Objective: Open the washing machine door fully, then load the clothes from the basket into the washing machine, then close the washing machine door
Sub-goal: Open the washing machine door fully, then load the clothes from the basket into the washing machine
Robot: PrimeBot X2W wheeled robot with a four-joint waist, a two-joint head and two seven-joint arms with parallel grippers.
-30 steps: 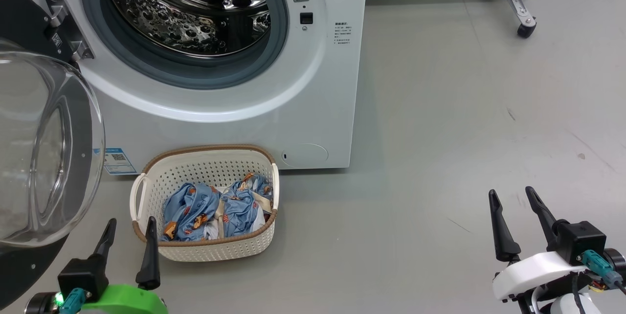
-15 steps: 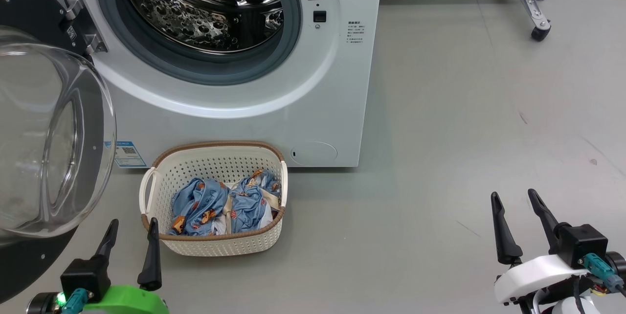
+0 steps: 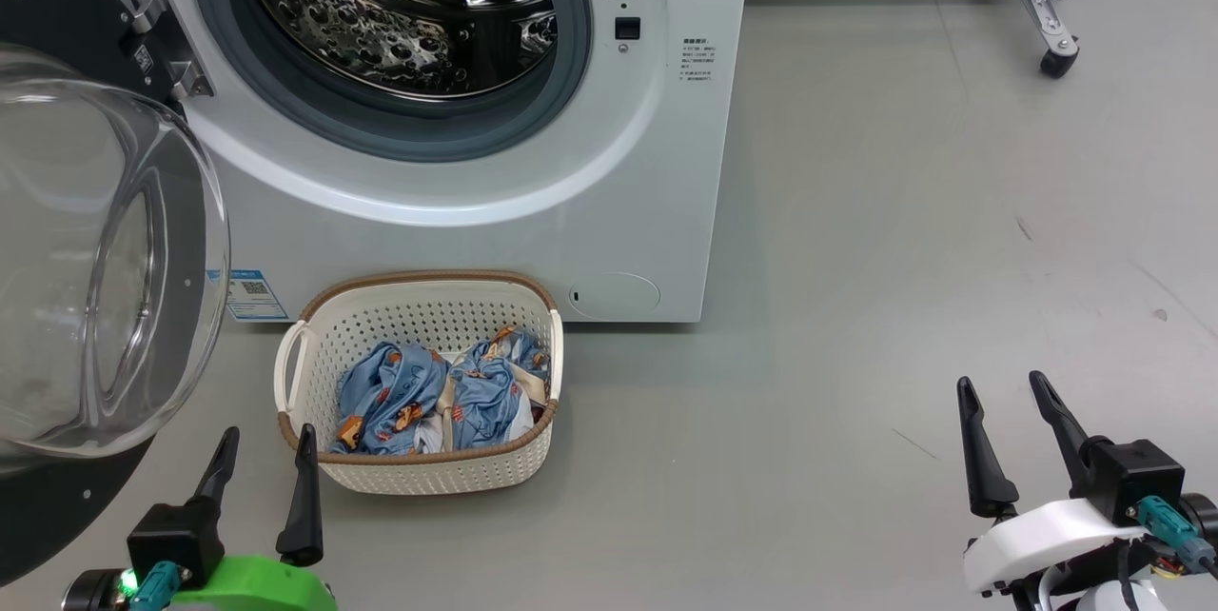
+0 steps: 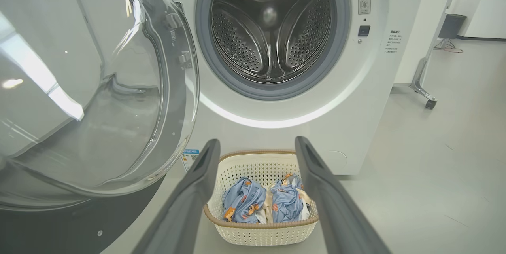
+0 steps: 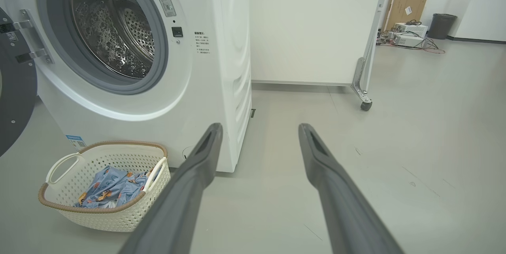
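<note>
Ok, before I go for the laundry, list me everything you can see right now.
washing machine: one, white, ahead left, drum looks empty
washing machine door: one, black ring, clear glass, swung open far left
basket: one, cream, brown rim, floor before the machine
clothes: count unclear, light blue print, in the basket
energy label: one, blue, low on machine front
panel on castors: one, white, right of machine
cardboard box: one, brown, far back
bin: one, grey, beside the box
left gripper: one, dark, green wrist, by the basket, jaws open
right gripper: one, dark, white wrist, over floor, jaws open
</note>
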